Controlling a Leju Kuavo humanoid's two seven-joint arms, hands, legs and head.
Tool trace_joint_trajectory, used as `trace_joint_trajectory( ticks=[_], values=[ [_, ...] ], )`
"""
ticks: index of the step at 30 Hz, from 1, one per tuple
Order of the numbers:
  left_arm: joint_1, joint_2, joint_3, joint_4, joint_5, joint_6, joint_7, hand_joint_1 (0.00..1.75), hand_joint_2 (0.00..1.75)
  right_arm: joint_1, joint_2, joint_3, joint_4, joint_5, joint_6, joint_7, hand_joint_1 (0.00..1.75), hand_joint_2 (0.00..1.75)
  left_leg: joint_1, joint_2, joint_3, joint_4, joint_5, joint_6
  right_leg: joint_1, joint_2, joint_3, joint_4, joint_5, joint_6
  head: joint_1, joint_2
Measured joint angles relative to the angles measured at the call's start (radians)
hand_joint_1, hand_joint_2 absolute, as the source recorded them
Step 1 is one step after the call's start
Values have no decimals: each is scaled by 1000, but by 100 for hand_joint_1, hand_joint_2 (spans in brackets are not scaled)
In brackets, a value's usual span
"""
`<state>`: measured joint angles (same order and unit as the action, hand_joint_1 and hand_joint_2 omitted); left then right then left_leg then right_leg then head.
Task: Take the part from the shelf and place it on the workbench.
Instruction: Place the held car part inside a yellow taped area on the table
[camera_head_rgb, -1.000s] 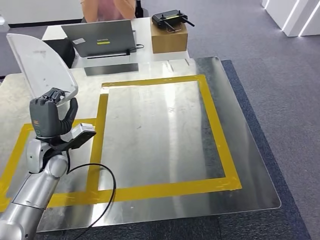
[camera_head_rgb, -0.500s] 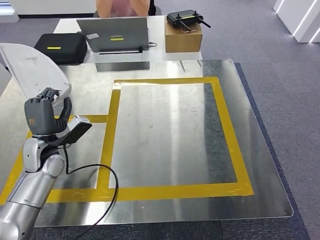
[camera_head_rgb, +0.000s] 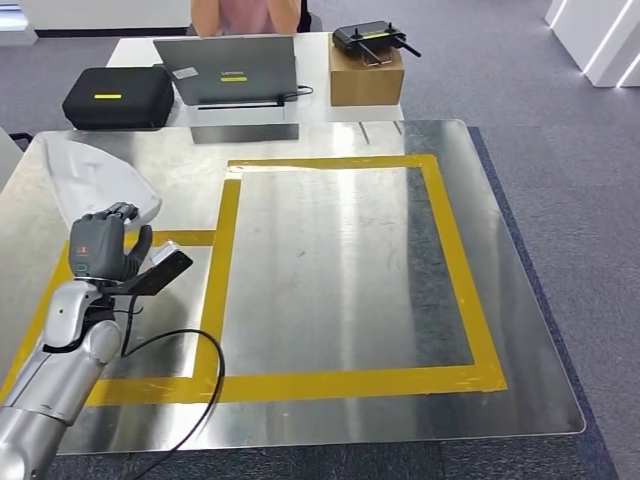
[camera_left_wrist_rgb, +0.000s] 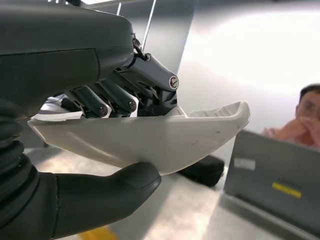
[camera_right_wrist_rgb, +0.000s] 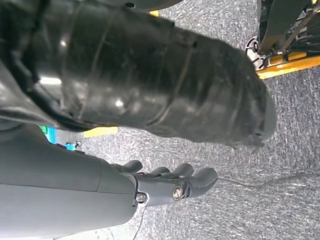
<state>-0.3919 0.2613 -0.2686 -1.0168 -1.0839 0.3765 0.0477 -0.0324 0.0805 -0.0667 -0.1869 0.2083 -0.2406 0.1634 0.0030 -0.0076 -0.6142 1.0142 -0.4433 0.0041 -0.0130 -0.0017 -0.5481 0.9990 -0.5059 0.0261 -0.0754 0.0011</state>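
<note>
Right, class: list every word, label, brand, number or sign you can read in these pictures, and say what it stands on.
None can be read.
Grey laptop lid: brand mark and stickers, too small.
Black zipped case: yellow strip, text blurred.
Black device on the brown cardboard box: yellow label, unreadable.
Left hand: small marks, blurred.

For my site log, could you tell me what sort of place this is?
Probably a robotics test lab in an office: a shiny metal workbench marked with yellow tape, grey carpet floor, and a grey laptop on a white desk behind.
</note>
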Motion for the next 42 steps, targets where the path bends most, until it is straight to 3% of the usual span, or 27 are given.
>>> trace_joint_trajectory(
  ticks=[11, 17, 25, 39, 40, 42],
  values=[
    [23, 50, -19, -4, -22, -212, 102, 175, 175, 4, 0, -30, 0, 0, -2, 7, 0, 0, 3, 0, 0, 0, 0, 0, 3, 0, 0, 1, 0, 0, 0, 0],
    [36, 91, -35, -48, 23, -348, 106, 175, 175, 8, 0, -53, 0, 0, -7, 7, 0, 0, 3, 0, 0, 0, 0, 0, 3, 0, 0, 1, 0, 0, 0, 0],
    [54, 147, -63, -112, 151, -441, 17, 175, 175, 11, 0, -73, 0, 5, -8, 14, 0, 0, 2, 0, 0, 0, 0, 0, 3, 1, 0, 1, 0, 0, 0, 0],
    [133, 310, -123, -265, 341, -533, -82, 175, 175, 15, 0, -99, 0, 23, -5, 16, 0, 0, 3, 1, 0, -1, 0, 0, 3, 0, -1, 1, -2, 0, 0, 0],
    [136, 320, -127, -271, 343, -538, -81, 150, 175, 15, 0, -100, 0, 25, -4, 17, 0, 0, 3, 1, 0, -1, 0, 0, 3, 0, -1, 1, -2, 0, 0, 0],
    [141, 334, -134, -277, 348, -548, -74, 62, 175, 14, 0, -102, 0, 29, -1, 18, 0, 0, 3, 1, 0, -1, 0, 0, 3, 0, 0, 1, -2, -1, 0, 0]
  ],
)
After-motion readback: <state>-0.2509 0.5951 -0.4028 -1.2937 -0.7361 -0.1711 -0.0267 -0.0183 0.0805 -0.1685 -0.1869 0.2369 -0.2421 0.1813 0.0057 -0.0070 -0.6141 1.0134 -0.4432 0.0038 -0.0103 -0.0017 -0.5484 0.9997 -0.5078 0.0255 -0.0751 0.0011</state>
